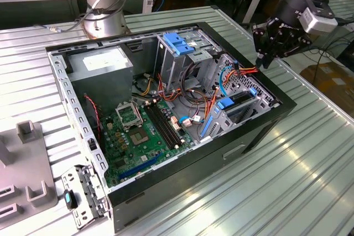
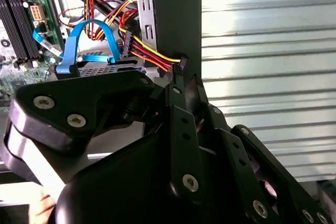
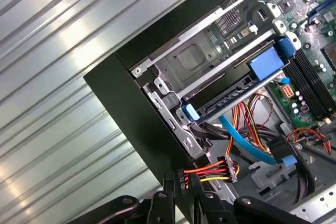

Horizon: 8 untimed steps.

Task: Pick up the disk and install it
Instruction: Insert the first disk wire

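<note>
The disk (image 1: 239, 103) lies in the drive bay at the case's corner on the exterior view's right, a grey slab framed by a blue bracket. In the first wrist view the disk (image 3: 231, 95) sits flat in its slot behind the black case wall. My gripper (image 1: 260, 62) hangs just above that corner, over the case's edge. In both wrist views the gripper (image 3: 181, 182) (image 2: 181, 74) has its fingers together on the black power connector (image 3: 181, 174) (image 2: 182, 62) of a red, yellow and black wire bundle. The connector is held clear of the disk.
The open computer case (image 1: 182, 186) lies on a ribbed metal table (image 1: 310, 164). Inside are the motherboard (image 1: 144, 131), a power supply (image 1: 102, 62), a tall cage with a blue plate (image 1: 180, 42) and loose blue cables (image 3: 239, 140). A grey fixture (image 1: 27, 186) stands at the left.
</note>
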Each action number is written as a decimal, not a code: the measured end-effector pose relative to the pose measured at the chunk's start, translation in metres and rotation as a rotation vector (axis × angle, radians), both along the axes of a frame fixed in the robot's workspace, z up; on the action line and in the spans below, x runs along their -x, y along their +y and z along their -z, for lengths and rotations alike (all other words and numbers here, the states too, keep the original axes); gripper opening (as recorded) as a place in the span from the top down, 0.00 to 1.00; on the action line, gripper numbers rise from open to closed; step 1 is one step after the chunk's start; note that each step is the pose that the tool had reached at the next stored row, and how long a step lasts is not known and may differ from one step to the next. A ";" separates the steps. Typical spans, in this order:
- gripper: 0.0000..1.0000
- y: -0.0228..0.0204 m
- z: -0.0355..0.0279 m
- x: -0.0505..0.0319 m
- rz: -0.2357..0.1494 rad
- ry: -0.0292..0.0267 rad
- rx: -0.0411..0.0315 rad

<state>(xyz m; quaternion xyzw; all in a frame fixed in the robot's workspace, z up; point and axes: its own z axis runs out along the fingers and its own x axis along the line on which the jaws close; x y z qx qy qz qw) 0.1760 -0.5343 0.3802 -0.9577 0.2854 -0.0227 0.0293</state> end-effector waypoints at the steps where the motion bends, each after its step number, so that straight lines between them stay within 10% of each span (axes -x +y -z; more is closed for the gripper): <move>1: 0.75 0.0000 0.0012 0.0000 -0.015 -0.0025 0.0000; 8: 0.75 0.0000 0.0054 0.0042 -0.050 -0.0297 0.0007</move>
